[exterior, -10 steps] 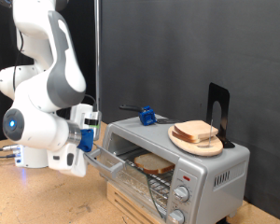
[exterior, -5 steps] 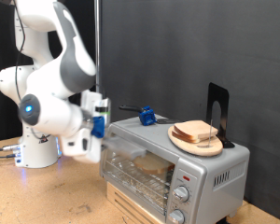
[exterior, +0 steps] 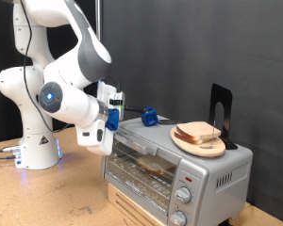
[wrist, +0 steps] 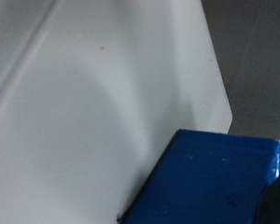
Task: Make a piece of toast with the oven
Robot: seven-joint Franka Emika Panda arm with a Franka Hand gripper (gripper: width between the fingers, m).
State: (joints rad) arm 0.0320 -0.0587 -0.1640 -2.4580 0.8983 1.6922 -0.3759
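Note:
The silver oven (exterior: 215,168) stands on a wooden crate, and its glass door (exterior: 141,160) is closed. A piece of toast (exterior: 157,164) lies on the rack inside and shows through the glass. Two more slices lie stacked on a round wooden plate on the oven's roof. My gripper (exterior: 113,109), with blue finger parts, is at the top edge of the door, at the oven's corner on the exterior view's left. Nothing shows between its fingers. The wrist view shows only a pale blurred surface (wrist: 93,103) and a blue block (wrist: 219,182).
A small blue object (exterior: 149,118) with a dark handle lies on the oven roof behind my gripper. A black stand (exterior: 219,113) rises at the roof's back, on the exterior view's right. Round knobs (exterior: 184,195) run down the oven's front. A wooden table (exterior: 47,202) lies below.
The oven door, half open a second ago, has swung up and is closed. My gripper rose with it and moved toward the exterior view's right, to the door's top edge.

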